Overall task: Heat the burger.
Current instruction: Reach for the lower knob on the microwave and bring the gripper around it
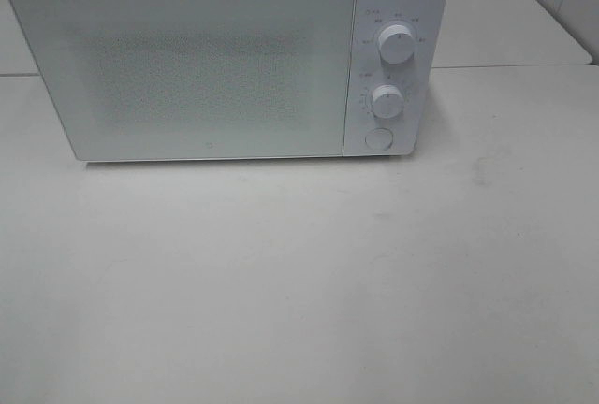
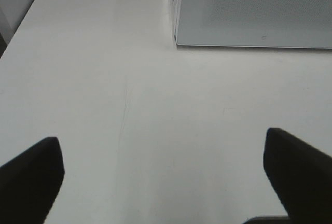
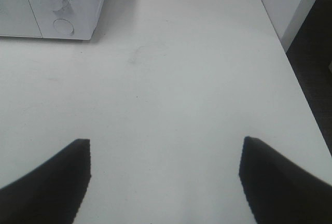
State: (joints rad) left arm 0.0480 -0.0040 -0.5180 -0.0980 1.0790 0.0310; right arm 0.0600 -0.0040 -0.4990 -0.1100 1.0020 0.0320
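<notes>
The burger is out of view in all three views. A white microwave (image 1: pixel 225 58) stands at the back of the table with its door shut; two knobs (image 1: pixel 397 45) and a round button (image 1: pixel 378 138) sit on its right panel. Neither arm shows in the exterior view. My left gripper (image 2: pixel 163 169) hangs open over bare table, with the microwave's lower left corner (image 2: pixel 177 41) ahead of it. My right gripper (image 3: pixel 165 169) is open too, nothing between its fingers, and the microwave's knob panel (image 3: pixel 62 11) lies ahead of it to one side.
The white table (image 1: pixel 299 282) stretches in front of the microwave. In the right wrist view the table's right edge (image 3: pixel 295 79) drops to a dark floor. A second tabletop (image 1: pixel 505 21) adjoins behind.
</notes>
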